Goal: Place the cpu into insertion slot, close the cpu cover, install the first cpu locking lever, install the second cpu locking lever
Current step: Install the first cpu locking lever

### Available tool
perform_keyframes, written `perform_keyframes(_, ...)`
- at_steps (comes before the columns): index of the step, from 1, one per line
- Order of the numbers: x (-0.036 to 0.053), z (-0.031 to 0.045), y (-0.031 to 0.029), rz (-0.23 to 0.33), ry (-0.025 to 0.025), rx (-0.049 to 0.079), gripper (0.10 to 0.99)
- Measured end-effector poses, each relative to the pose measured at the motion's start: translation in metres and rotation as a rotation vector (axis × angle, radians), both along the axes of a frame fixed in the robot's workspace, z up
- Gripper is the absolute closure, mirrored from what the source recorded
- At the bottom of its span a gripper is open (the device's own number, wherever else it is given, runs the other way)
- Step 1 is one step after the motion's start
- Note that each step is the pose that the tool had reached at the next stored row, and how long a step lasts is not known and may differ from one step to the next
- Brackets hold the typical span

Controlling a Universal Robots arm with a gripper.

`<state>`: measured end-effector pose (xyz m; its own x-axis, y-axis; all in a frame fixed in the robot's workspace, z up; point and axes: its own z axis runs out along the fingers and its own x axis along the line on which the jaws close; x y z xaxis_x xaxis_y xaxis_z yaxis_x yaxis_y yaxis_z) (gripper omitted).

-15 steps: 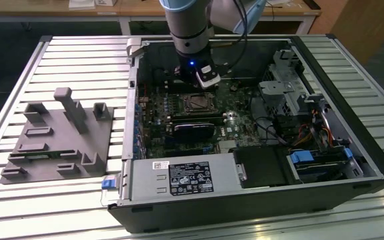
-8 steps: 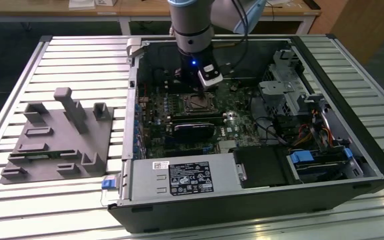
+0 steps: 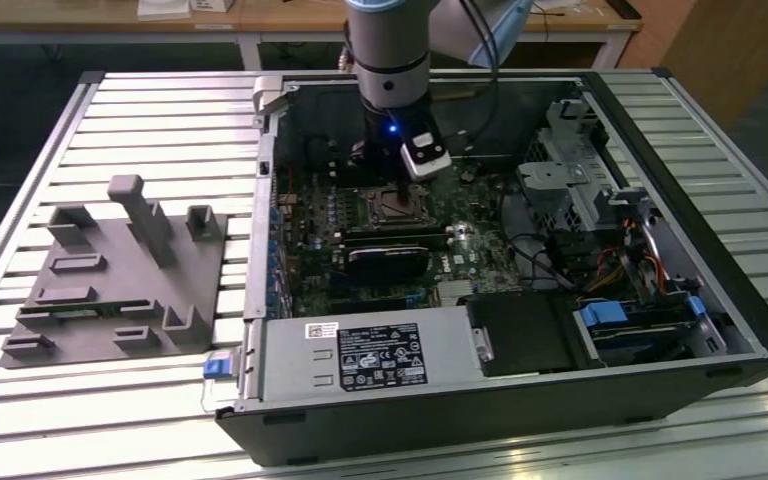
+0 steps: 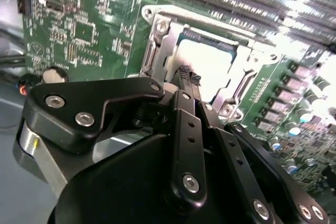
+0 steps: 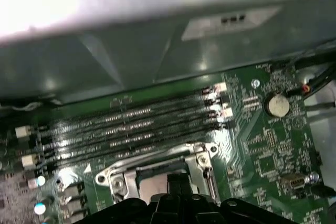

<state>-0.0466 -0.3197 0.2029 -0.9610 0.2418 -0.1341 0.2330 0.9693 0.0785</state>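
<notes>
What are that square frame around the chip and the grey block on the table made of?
The cpu cover looks like thin bare metal: silvery, catching bright glints. The grey fixture block looks like matte plastic, perhaps printed: dull, even grey, no shine.

Printed labels are present, but none can be read.
In the exterior view a large black label [image 3: 381, 358] with white print and a small white sticker [image 3: 321, 330] sit on the power supply [image 3: 357, 365] at the near edge of the computer case [image 3: 704, 375]; their characters are too small to make out. In both wrist views the motherboard [image 4: 100, 30] carries fine white markings, likewise illegible.
</notes>
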Motion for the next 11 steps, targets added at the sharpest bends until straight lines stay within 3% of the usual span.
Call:
perform_keyframes(5,0.0018,-0.0001,-0.0075,0.0,0.0176,-0.009,0.98)
perform_keyframes(8,0.0026,-0.0003,-0.01,0.0,0.0311,-0.014,0.98)
perform_keyframes(11,0.0025,-0.0002,-0.0101,0.0,0.0313,-0.014,0.98)
